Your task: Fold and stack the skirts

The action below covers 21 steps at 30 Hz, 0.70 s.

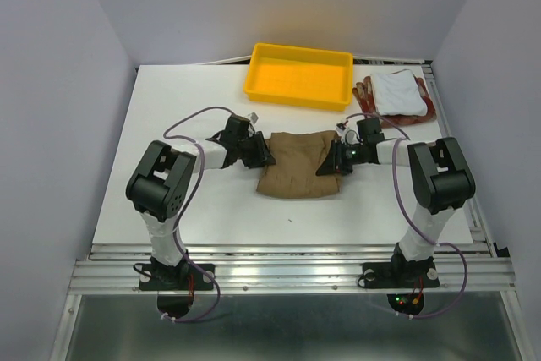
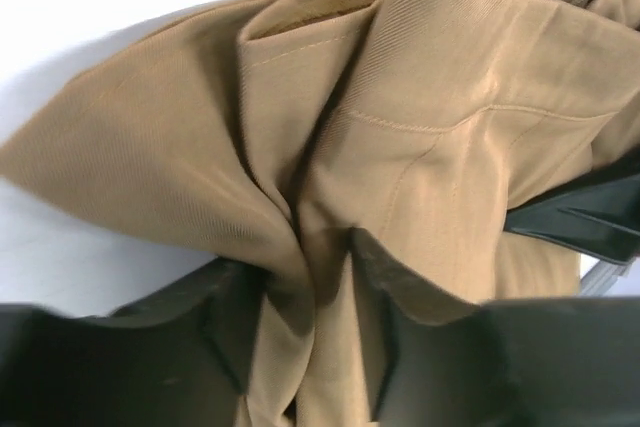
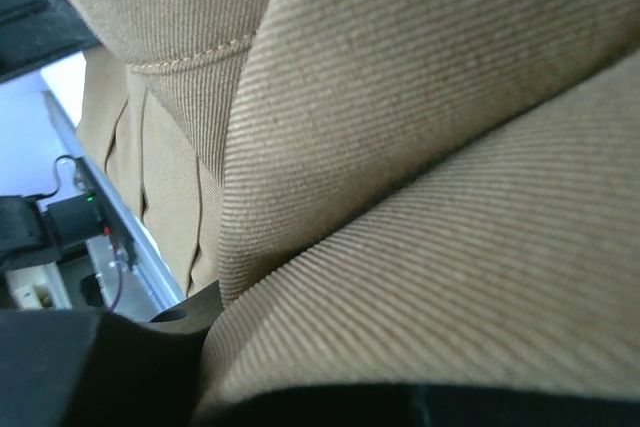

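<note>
Top view: tan skirt [image 1: 296, 171], mid-table, long axis running left to right between the arms. Left gripper [image 1: 260, 154] at its left edge, right gripper [image 1: 330, 162] at its right edge, each arm nearest its own end. Yellow tray [image 1: 254, 82] beyond the tan skirt; white skirt [image 1: 397, 93] lying on checked skirt [image 1: 362, 97], beyond it and to its right. Left wrist view: tan skirt [image 2: 420, 147] gathered into a deep crease, fingers [image 2: 240, 312] pinching a bunch of cloth between them. Right wrist view: tan skirt [image 3: 420, 147] fills the frame over one dark finger [image 3: 100, 372]; pinching or not, cannot tell. Likely next: both ends lifted together toward the yellow tray.
</note>
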Available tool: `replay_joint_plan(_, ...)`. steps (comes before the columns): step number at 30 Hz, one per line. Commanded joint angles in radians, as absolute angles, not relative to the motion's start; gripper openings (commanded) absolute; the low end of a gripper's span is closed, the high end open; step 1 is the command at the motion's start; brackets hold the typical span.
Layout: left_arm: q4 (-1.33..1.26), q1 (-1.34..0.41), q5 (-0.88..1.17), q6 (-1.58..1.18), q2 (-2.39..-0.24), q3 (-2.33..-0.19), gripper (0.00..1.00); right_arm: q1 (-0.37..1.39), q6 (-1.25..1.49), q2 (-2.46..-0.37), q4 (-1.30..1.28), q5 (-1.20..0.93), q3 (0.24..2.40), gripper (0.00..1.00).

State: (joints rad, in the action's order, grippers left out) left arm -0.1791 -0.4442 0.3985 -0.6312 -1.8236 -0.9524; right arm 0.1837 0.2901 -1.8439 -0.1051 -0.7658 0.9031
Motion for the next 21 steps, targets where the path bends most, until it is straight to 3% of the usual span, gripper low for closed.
replay_joint_plan(1, -0.077, -0.514, 0.325, -0.566, -1.873, -0.988, 0.30, 0.176, 0.198, -1.827, -0.179, -0.510, 0.920, 0.01)
replay_joint_plan(3, -0.069, -0.534, 0.336, -0.554, -1.882, -1.012, 0.19, 0.176, 0.181, -1.815, -0.192, -0.482, 0.936, 0.01)
replay_joint_plan(5, -0.051, -0.558, 0.344, -0.537, -1.891, -1.078, 0.02, 0.176, 0.147, -1.787, -0.213, -0.443, 0.945, 0.01)
replay_joint_plan(6, -0.032, -0.567, 0.341, -0.517, -1.890, -1.124, 0.00, 0.176, 0.135, -1.775, -0.221, -0.410, 0.956, 0.01)
replay_joint_plan(21, 0.051, -0.673, 0.353, -0.371, -1.942, -1.614, 0.00, 0.092, -0.046, -1.502, -0.278, -0.222, 1.093, 0.01)
